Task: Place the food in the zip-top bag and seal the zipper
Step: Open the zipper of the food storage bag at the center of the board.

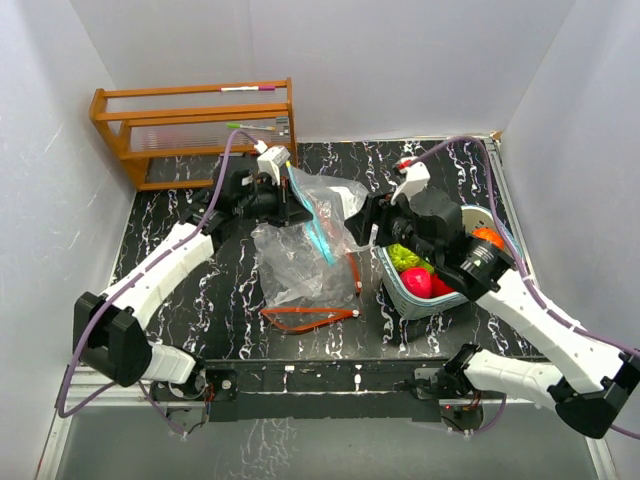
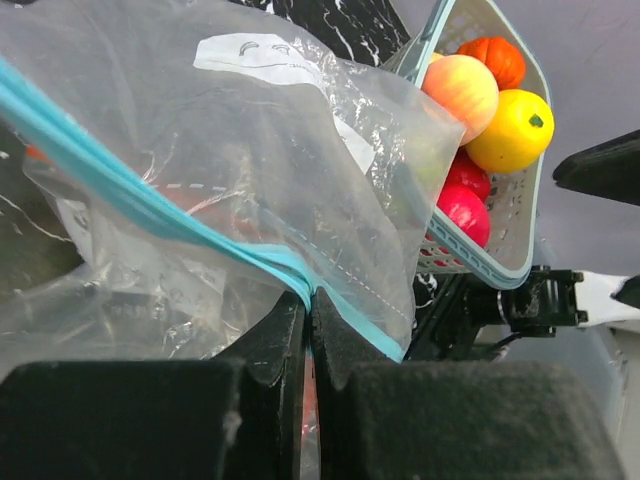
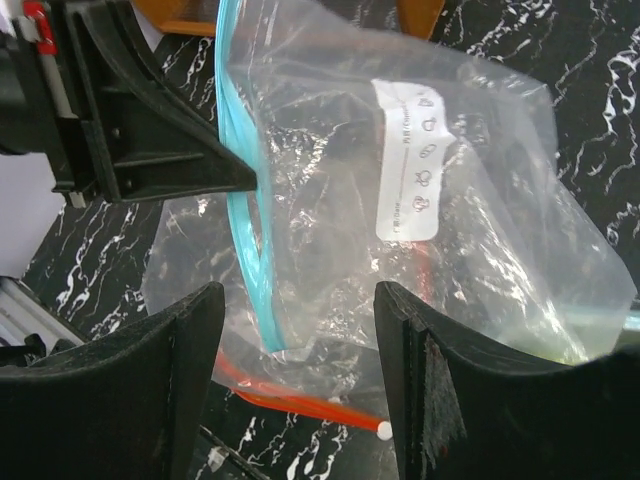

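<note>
The left gripper (image 2: 310,302) has its fingers pressed together on the bag (image 1: 300,255), pinching its blue zipper (image 2: 150,208) and holding that edge up over the middle of the table (image 1: 190,300). The right gripper (image 3: 298,325) is just right of the bag with its fingers spread, the zipper hanging beyond their tips. The food (image 1: 418,275) sits in the basket (image 1: 398,297) at the right, outside the bag.

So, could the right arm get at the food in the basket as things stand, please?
Probably yes. The right claw is open, gripping nothing, right beside the basket, which is uncovered with the food showing. The bag edge hangs just beyond its fingertips, so it would need to back off first.
</note>
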`<move>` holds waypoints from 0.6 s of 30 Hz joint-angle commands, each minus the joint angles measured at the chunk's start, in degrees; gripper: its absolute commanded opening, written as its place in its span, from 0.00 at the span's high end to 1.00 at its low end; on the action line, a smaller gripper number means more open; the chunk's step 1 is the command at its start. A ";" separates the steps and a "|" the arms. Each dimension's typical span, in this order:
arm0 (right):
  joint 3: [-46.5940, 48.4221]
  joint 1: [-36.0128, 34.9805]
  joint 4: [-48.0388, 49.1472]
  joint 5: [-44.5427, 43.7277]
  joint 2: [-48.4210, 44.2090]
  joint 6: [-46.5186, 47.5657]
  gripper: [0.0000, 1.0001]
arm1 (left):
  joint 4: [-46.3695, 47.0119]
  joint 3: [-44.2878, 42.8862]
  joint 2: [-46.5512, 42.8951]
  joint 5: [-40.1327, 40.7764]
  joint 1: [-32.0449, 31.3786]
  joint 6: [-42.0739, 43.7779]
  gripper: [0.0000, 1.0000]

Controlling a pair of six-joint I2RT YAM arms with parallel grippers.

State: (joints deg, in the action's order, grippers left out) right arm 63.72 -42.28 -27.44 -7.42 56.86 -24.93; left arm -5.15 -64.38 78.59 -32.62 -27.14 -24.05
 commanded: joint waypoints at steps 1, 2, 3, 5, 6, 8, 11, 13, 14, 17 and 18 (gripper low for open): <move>5.55 -0.25 2.59 3.88 4.18 4.33 0.39 | -8.87 -11.43 -1.24 1.71 -0.11 10.43 1.00; 5.65 -0.20 3.72 4.80 5.32 4.43 0.40 | -11.28 -13.75 -0.93 3.32 -0.11 11.99 1.00; 5.30 -0.18 5.23 5.59 6.21 4.32 0.41 | -13.18 -15.71 -0.63 4.32 -0.11 13.32 1.00; 3.86 -0.18 8.53 6.91 7.69 3.84 0.44 | -17.03 -18.84 0.65 4.73 -0.11 15.71 1.00; 3.15 -0.17 9.82 7.74 8.19 3.65 0.45 | -18.74 -20.25 1.57 4.89 -0.11 16.90 1.00; 1.58 -0.19 11.95 8.93 8.80 2.97 0.48 | -21.70 -22.05 2.92 6.43 -0.11 18.30 1.00; 0.44 -0.39 13.88 9.07 8.92 1.94 0.50 | -23.37 -21.58 4.53 8.00 -0.07 18.95 1.00; 0.35 -0.45 14.39 8.52 8.94 1.65 0.50 | -23.96 -21.17 5.92 8.88 -0.14 18.43 1.00; 0.35 -0.56 14.61 8.36 8.97 1.59 0.50 | -23.98 -20.96 6.52 8.74 -0.11 17.96 1.00; 0.18 -0.73 16.13 8.36 9.76 1.47 0.48 | -21.61 -19.57 7.33 5.90 -0.11 15.17 1.00; 0.17 -0.75 16.86 8.38 10.43 1.39 0.46 | -20.27 -18.96 7.24 3.83 -0.11 14.15 1.00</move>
State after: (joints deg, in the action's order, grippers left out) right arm 63.42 -42.59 -17.61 0.49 66.74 -22.98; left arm -25.78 -84.82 86.63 -25.47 -27.14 -7.66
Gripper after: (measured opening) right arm 0.512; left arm 0.011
